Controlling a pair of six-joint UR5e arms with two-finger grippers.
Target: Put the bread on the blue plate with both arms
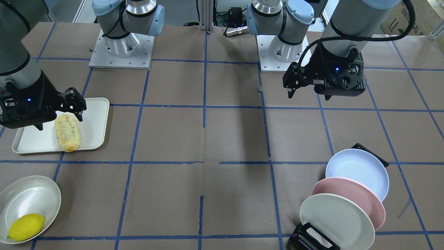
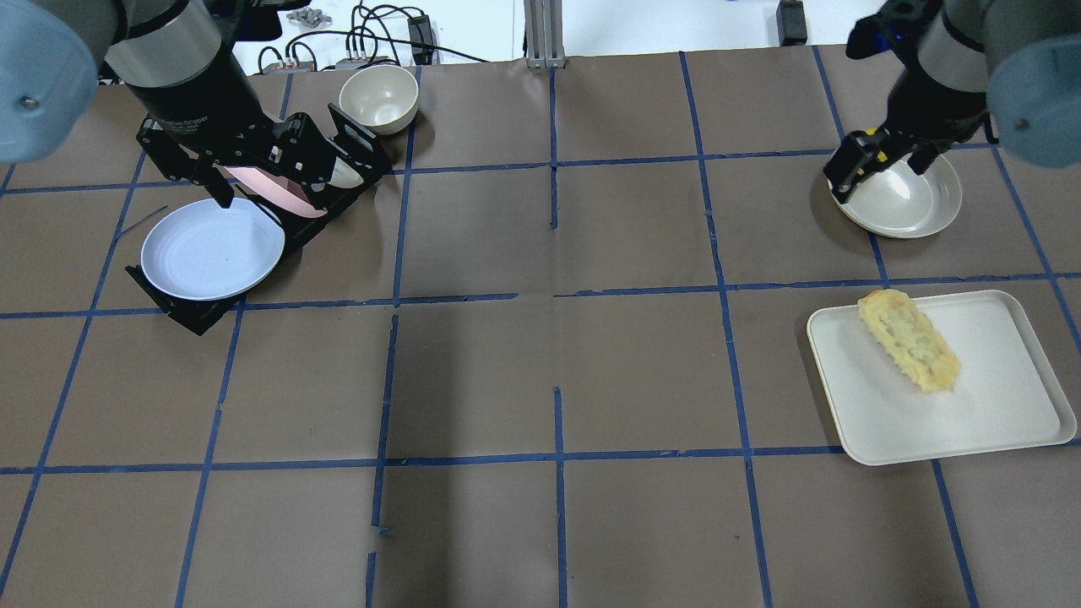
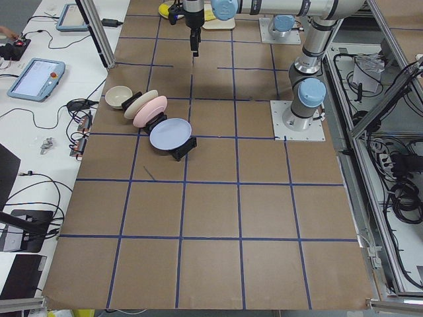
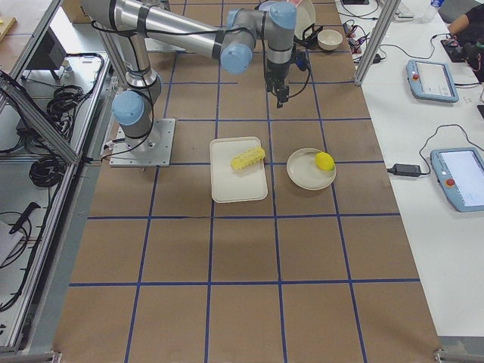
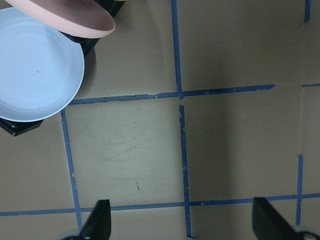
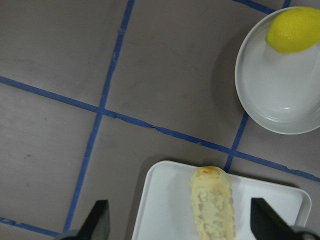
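One bread (image 1: 67, 132) on one tray (image 1: 94, 116), one blue plate (image 1: 358, 172), one lemon (image 1: 26, 226).

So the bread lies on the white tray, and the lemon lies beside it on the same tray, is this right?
Not quite. The bread lies on the white tray, but the lemon lies in a separate round dish, apart from the tray, as the exterior front-facing view shows.

The left arm (image 1: 350, 24) and right arm (image 1: 17, 59) are grey tubes with light-blue joint caps (image 1: 158, 21), each on a square silver base plate (image 1: 121, 62) dotted with small screws. A black braided cable (image 1: 411, 21) loops along the left arm to its black wrist housing (image 1: 343, 81), where a small blue light (image 1: 337, 69) glows. The right arm's housing shows one too.
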